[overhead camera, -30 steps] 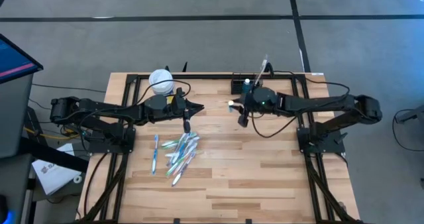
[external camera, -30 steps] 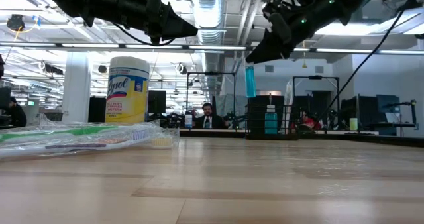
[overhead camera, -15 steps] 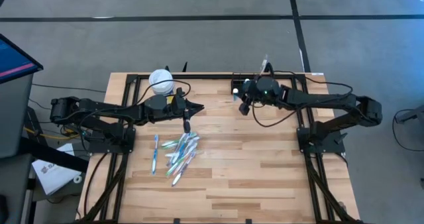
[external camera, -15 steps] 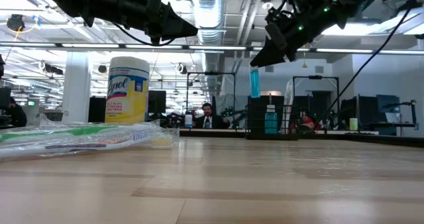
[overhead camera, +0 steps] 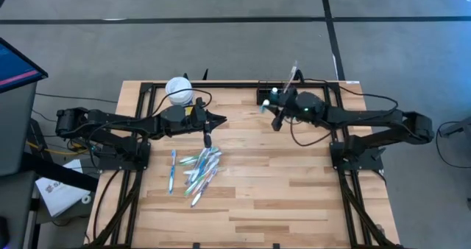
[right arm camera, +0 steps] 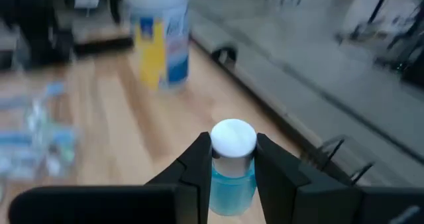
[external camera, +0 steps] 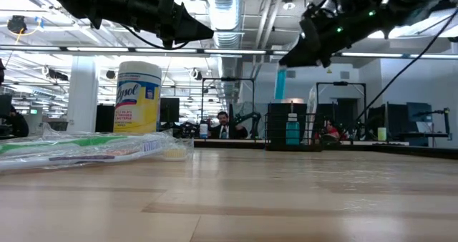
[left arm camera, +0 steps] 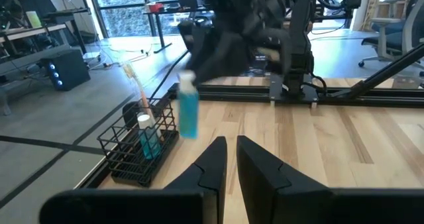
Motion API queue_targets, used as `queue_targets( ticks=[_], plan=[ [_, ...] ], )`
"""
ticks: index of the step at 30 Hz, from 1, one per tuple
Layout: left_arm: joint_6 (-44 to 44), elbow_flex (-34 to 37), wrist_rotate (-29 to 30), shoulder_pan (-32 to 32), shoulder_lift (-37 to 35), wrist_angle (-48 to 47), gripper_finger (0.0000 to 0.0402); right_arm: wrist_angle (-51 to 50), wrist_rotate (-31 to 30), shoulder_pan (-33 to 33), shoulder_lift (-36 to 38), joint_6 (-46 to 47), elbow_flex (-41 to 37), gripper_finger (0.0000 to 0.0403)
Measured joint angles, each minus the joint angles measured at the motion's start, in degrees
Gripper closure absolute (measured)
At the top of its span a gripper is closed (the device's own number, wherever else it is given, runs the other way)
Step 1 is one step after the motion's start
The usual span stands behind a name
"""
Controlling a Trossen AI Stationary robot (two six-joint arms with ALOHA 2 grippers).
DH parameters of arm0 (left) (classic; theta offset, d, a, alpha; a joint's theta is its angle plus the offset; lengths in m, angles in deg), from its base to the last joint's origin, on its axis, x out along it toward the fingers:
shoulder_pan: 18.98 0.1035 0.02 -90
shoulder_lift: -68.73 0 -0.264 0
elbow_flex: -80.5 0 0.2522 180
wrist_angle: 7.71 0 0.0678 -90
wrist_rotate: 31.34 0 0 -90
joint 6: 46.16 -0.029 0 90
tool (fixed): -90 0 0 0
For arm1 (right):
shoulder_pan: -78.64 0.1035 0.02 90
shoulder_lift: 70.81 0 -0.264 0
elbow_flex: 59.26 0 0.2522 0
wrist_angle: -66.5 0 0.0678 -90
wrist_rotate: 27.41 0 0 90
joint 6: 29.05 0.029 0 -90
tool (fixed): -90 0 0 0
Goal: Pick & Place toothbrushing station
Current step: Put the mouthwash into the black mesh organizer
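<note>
- The right arm is seen stretched from the table's right edge toward the far edge, its right gripper [overhead camera: 275,110] held in the air just beside the toothbrushing station [overhead camera: 271,96].
- A small blue bottle [right arm camera: 232,172] with a white cap is shown clamped between the right gripper's fingers [right arm camera: 197,163], in the right wrist view.
- In the left wrist view the blue bottle [left arm camera: 188,109] is seen hanging above the wood beside the black wire-mesh toothbrushing station [left arm camera: 136,150], apart from it; a second bottle and an upright toothbrush are shown standing inside the caddy.
- The left arm is pictured reaching across from the table's left edge, its left gripper [overhead camera: 208,139] raised near the far end of a pile of wrapped toothbrushes [overhead camera: 199,167].
- The left gripper's fingers [left arm camera: 215,162] are shown nearly together with a narrow gap, nothing between them.
- A white tub with a yellow label [external camera: 138,99] is shown upright at the far left of the table [overhead camera: 280,190]; its white lid is visible from above.
- A person is visible far back in the room only in the low view.
</note>
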Motion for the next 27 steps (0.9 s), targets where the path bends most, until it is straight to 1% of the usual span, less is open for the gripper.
queue_targets(
  ticks=[4,8,10,13,17,22,27],
  plan=[
    [0.0,0.0,0.0,0.0,0.0,0.0,0.0370,0.9,-5.8,-0.9,3.5,0.3,-1.1,0.0322],
    [0.0,0.0,0.0,0.1,0.0,0.0,0.0370,1.8,-12.4,-1.7,4.4,1.4,-1.7,0.0323],
    [0.0,0.0,0.0,0.1,0.0,0.0,0.0370,3.6,-14.5,-2.4,4.3,2.1,-2.5,0.0322],
    [0.0,0.0,0.0,0.1,0.0,0.0,0.0370,6.6,-16.0,-3.9,3.0,4.2,-3.9,0.0321],
    [0.0,0.0,0.0,0.1,0.0,0.0,0.0370,8.1,-18.1,-6.0,0.0,5.7,-4.1,0.0324],
    [0.0,0.0,0.0,0.1,0.0,0.0,0.0370,14.9,-18.2,-8.0,-4.0,4.8,-4.1,0.0324],
    [0.0,0.0,0.0,0.1,0.0,0.0,0.0370,16.1,-18.4,-10.0,-7.0,6.0,-4.1,0.0324]
  ],
)
